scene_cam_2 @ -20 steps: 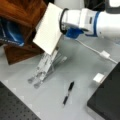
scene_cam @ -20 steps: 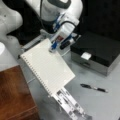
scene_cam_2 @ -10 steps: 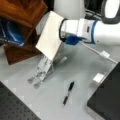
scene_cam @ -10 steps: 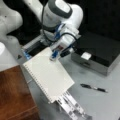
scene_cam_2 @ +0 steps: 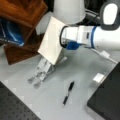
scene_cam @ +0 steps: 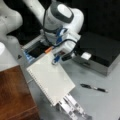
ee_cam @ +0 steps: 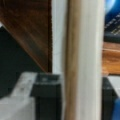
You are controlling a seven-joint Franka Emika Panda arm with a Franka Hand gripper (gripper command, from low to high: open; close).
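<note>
Now hand (scene_cam: 55, 60) clamps notebook (scene_cam: 51, 80) above stand (scene_cam: 72, 110).

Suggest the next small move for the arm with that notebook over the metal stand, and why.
Probably ease the notebook down a little further. The pincer grips its top edge, with the book's edge between the fingers in the wrist view. The notebook is tilted, its lower edge at the metal stand, though whether it rests there I cannot tell. The pen lies clear.

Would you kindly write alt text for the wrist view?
Seen edge-on, a white notebook runs up the middle between the hand's two dark fingers, which clamp it. Brown wood lies behind on the left, something blue at upper right.
</note>
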